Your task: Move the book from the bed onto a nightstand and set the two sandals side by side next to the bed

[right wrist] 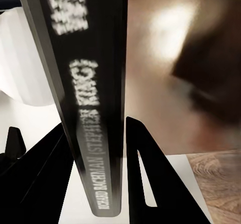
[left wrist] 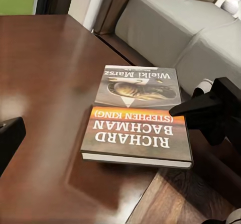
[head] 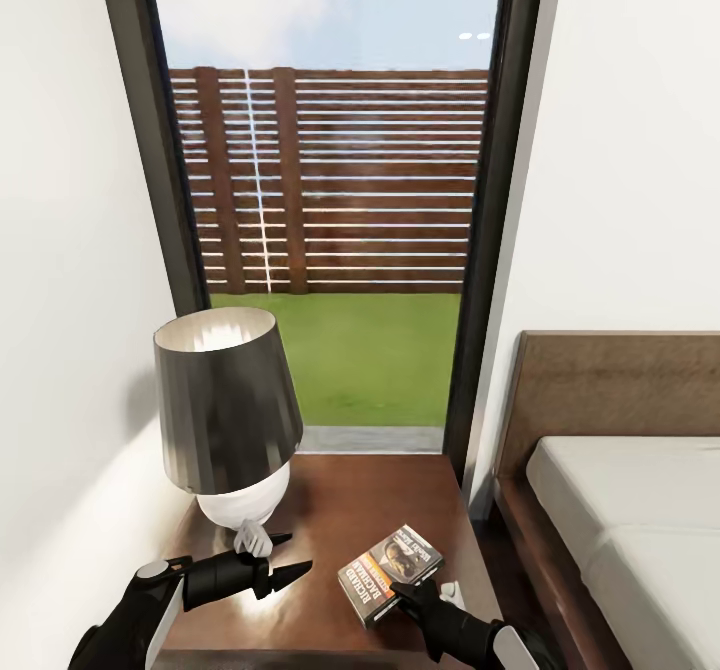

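The book (head: 390,572) is held up above the nightstand (head: 370,500), near its front right corner, cover up with white lettering (left wrist: 138,128). My right gripper (head: 400,592) reaches in from the front and is shut on the book's near edge. In the right wrist view the dark spine (right wrist: 95,83) sits between both fingers (right wrist: 145,179). One black finger (left wrist: 196,106) rests on the cover. My left gripper (head: 285,557) hovers open and empty over the nightstand's front left, beside the lamp base. The bed (head: 630,510) stands to the right. The sandals are out of view.
A lamp (head: 228,410) with a dark shade and white base takes up the nightstand's left part. A tall dark-framed window (head: 330,200) is behind, and white walls close in on both sides. Wood floor (left wrist: 170,199) shows in the narrow gap between nightstand and bed.
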### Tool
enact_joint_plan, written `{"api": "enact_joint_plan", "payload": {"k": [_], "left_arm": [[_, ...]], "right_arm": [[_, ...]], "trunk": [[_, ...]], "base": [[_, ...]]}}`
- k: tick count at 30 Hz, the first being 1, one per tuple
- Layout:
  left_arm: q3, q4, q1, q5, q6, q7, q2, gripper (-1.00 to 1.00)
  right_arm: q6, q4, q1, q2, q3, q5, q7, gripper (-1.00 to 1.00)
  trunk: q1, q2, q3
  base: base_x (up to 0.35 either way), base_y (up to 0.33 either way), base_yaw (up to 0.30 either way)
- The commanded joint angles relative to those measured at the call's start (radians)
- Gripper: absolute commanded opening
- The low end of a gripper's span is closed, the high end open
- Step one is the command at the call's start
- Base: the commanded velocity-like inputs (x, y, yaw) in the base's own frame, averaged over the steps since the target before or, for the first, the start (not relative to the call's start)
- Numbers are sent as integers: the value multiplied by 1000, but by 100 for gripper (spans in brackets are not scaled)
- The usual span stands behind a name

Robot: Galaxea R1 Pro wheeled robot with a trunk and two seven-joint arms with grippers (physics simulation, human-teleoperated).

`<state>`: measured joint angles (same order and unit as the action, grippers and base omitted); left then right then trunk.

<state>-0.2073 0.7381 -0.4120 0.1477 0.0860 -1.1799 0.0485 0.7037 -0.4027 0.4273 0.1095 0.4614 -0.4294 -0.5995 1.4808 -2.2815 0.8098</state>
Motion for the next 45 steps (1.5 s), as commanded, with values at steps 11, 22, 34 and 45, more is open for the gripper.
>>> {"api": "enact_joint_plan", "payload": {"k": [11, 22, 34, 45], "left_arm": [[-4, 1, -1, 6, 9, -6, -1, 100], [-4, 1, -1, 6, 9, -6, -1, 100], [-4, 1, -1, 7, 9, -6, -1, 100], [-4, 1, -1, 6, 9, -6, -1, 100]], "right_arm": [[7, -1, 1, 1, 7, 0, -1, -100], [7, -1, 1, 1, 7, 0, -1, -100], [7, -1, 1, 1, 7, 0, -2, -100], [7, -1, 0, 1, 7, 0, -1, -100]], "trunk": [[0, 0, 1], [0, 0, 1], [0, 0, 1], [23, -42, 20]], "base": [[90, 0, 0], [92, 0, 0], [10, 0, 0], [0, 0, 0]]}}
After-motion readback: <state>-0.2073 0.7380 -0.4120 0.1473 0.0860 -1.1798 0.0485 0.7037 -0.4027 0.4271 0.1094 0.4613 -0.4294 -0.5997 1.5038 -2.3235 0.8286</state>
